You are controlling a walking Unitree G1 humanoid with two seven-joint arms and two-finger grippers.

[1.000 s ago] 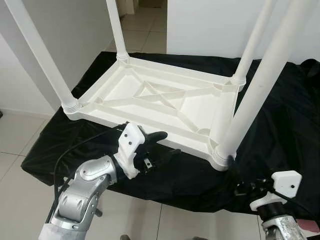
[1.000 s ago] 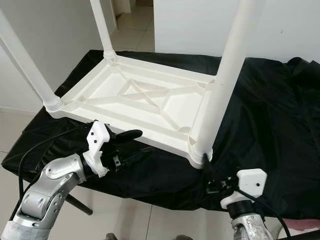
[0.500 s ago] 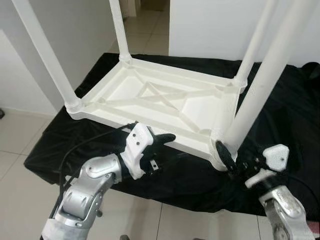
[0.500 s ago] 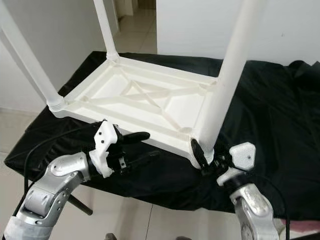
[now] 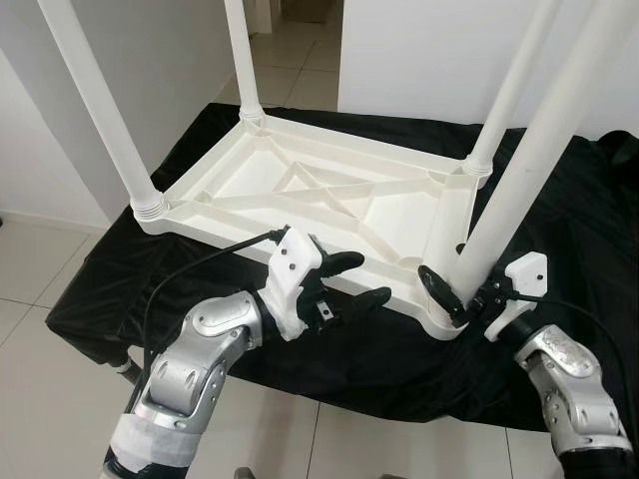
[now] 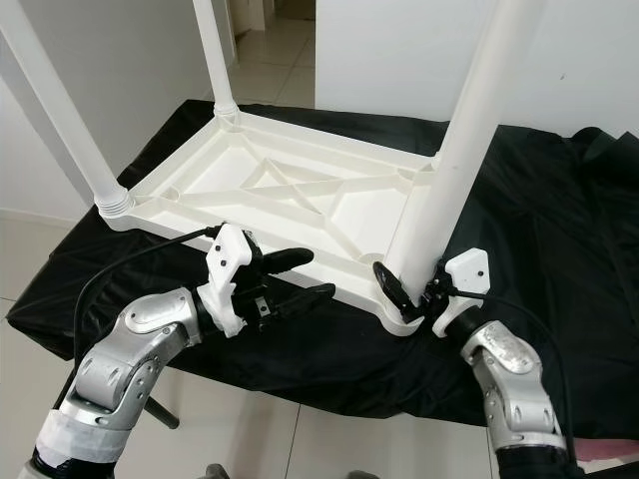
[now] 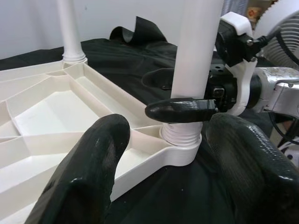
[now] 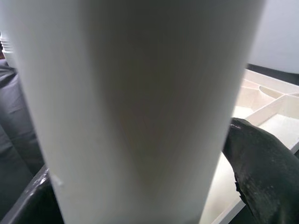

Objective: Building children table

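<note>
- The white children's table [image 5: 329, 195] lies upside down on a black cloth [image 5: 559, 230], its four legs pointing up
- The right gripper [image 5: 451, 296] sits at the base of the near right leg [image 5: 519, 190], one black finger on each side of it; the jaws straddle the leg, whether they press it I cannot tell
- The right wrist view has that leg [image 8: 135, 107] close up, with a black fingertip [image 8: 261, 163] beside it and the table's ribbed underside behind
- The left gripper [image 5: 359, 281] hovers at the table's near edge, jaws spread and holding nothing
- The left wrist view looks between its own fingers [image 7: 84, 172] at the threaded collar [image 7: 181, 136] of the leg, with the right gripper [image 7: 180, 95] around the leg just above it
</note>
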